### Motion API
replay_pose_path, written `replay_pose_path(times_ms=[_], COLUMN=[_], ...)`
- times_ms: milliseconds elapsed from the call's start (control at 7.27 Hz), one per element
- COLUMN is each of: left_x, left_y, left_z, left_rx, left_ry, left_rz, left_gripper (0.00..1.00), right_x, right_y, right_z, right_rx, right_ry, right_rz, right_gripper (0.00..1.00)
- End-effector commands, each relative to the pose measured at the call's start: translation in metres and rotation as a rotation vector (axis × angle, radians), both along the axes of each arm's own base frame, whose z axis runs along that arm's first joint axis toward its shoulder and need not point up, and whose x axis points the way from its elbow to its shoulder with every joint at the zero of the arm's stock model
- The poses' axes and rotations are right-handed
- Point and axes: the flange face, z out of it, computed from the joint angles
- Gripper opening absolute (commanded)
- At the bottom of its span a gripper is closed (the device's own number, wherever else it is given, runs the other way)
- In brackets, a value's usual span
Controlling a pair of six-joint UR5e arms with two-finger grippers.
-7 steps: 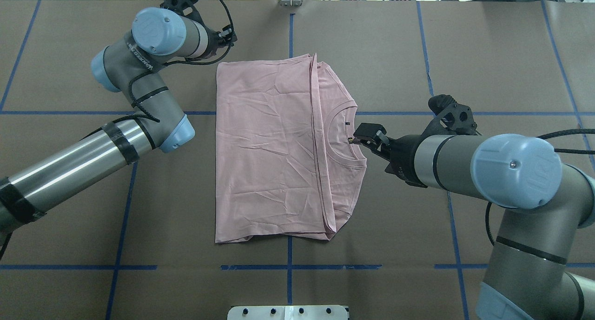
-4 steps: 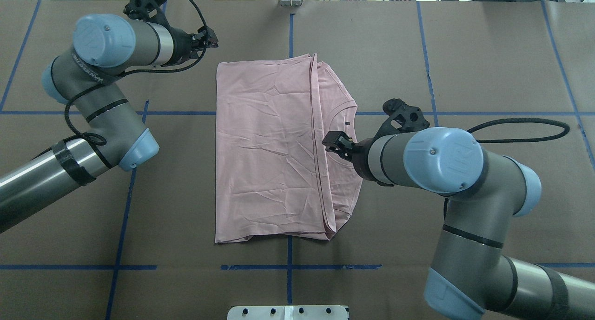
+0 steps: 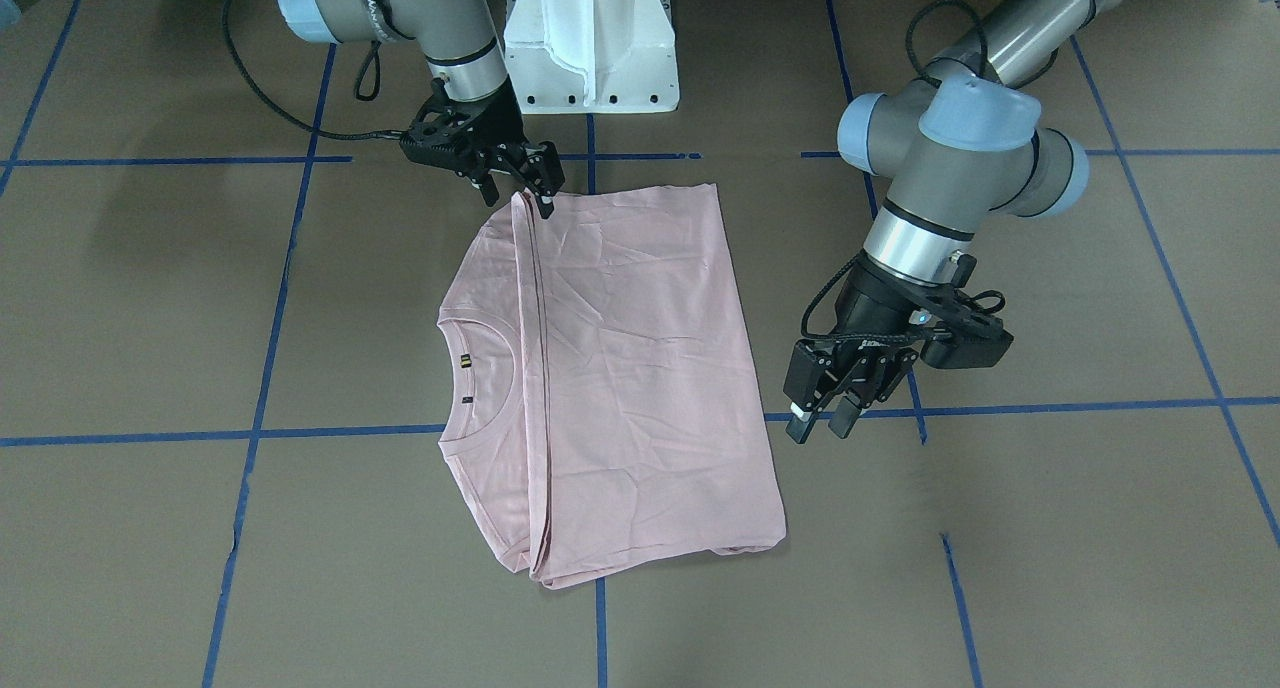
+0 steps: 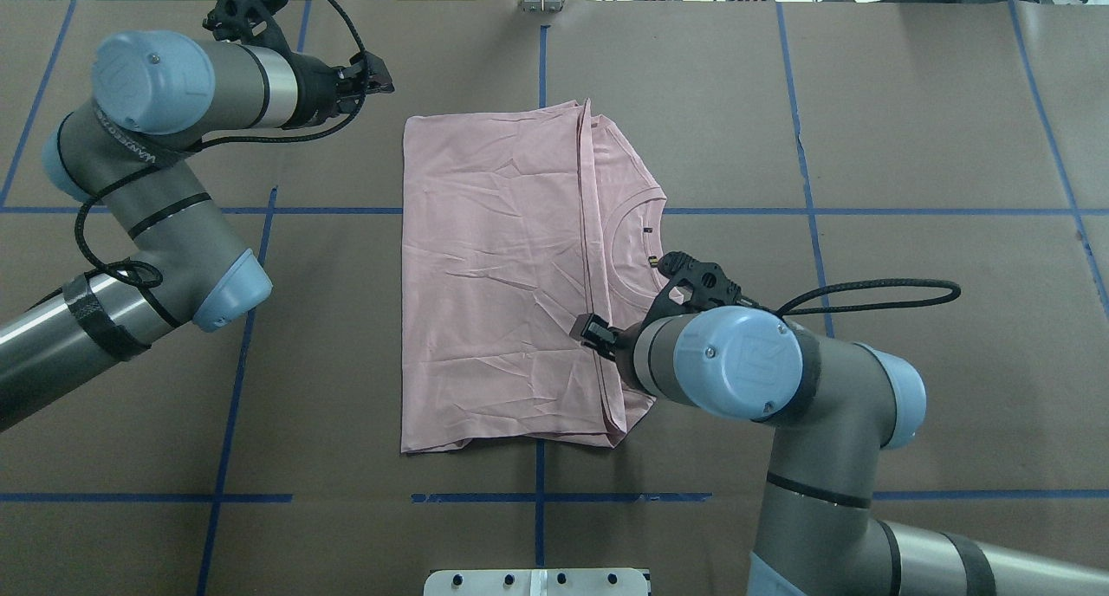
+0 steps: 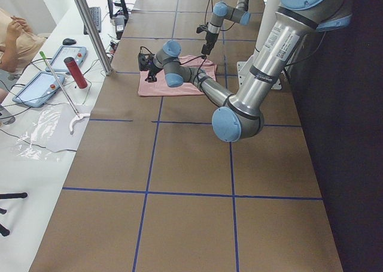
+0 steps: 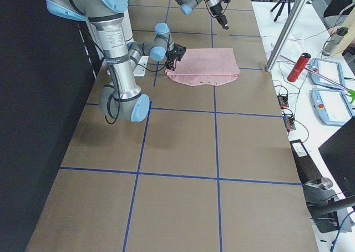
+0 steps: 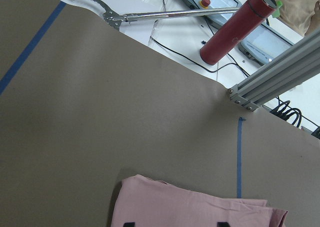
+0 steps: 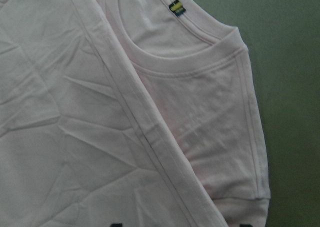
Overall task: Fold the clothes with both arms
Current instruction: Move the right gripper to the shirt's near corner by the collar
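The pale pink T-shirt (image 4: pixel 502 275) lies folded flat on the brown table, with its ribbed collar (image 4: pixel 637 249) and a small tag facing up; no print shows. My right gripper (image 3: pixel 518 200) is open and empty, and hovers over the fold line at the shirt's edge nearest my base. In the overhead view it (image 4: pixel 589 327) shows above the shirt. The right wrist view looks down on the collar (image 8: pixel 190 57) and fold. My left gripper (image 3: pixel 818 428) is open and empty, beside the shirt's far corner and clear of the cloth. It also shows in the overhead view (image 4: pixel 379 74).
The white pedestal base (image 3: pixel 590 48) stands at the table's near edge. Beyond the far edge are an aluminium post (image 7: pixel 280 77), a red cylinder (image 7: pixel 235 29), a metal reach tool (image 7: pixel 150 14) and tablets. Blue tape lines (image 4: pixel 537 496) cross the brown table cover.
My right gripper has moved from the collar along the fold line toward my base. My left gripper has drawn back to the left, away from the shirt's far corner. The shirt has not moved.
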Motion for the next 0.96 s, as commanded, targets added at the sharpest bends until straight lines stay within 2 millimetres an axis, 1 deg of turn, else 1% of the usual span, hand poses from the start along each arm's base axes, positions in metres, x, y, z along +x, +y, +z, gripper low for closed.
replay_pose_path(times_ms=[0, 138, 550, 688, 825], left_x=[0.001, 0.0, 0.001, 0.001, 0.0], left_y=[0.001, 0.001, 0.001, 0.001, 0.002], left_z=[0.0, 0.001, 0.001, 0.0, -0.001], left_rx=[-0.002, -0.002, -0.005, -0.005, -0.003], left_ry=[0.0, 0.0, 0.001, 0.003, 0.005], left_rz=[0.001, 0.001, 0.0, -0.001, -0.001], left_gripper=[0.63, 0.63, 0.63, 0.63, 0.63], right_x=[-0.023, -0.031, -0.03, -0.029, -0.028], right_y=[0.026, 0.024, 0.022, 0.022, 0.021], right_z=[0.015, 0.026, 0.03, 0.037, 0.04], right_rx=[-0.039, -0.043, -0.047, -0.049, -0.051], right_ry=[0.022, 0.048, 0.058, 0.07, 0.076], right_rz=[0.02, 0.021, 0.027, 0.027, 0.029], right_gripper=[0.75, 0.74, 0.69, 0.69, 0.69])
